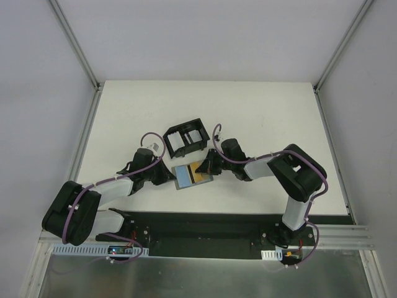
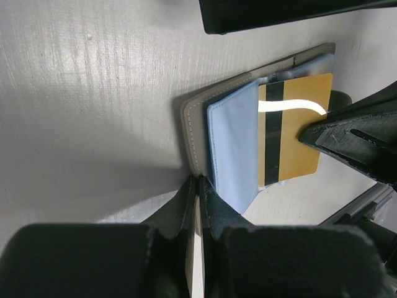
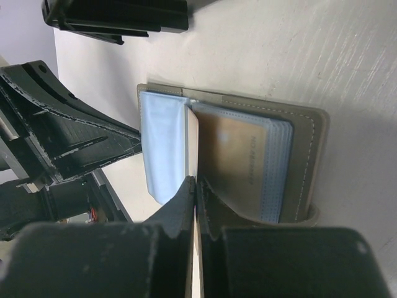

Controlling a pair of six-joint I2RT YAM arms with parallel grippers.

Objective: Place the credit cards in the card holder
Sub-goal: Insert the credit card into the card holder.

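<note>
In the middle of the table (image 1: 124, 112), the card holder (image 1: 188, 177) lies open between two claws. The left claw (image 2: 197, 181) is pinched shut on its grey edge. The right claw (image 3: 195, 182) is pinched shut on the gold card (image 2: 299, 156), which is half inside. The card looks thin, stiff and slippery, so grip its outer edge.

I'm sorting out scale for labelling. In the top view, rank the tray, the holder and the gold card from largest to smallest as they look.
1. Tray, largest.
2. Holder, lying open, somewhat smaller.
3. Gold card, smallest; only part of it shows.
</note>
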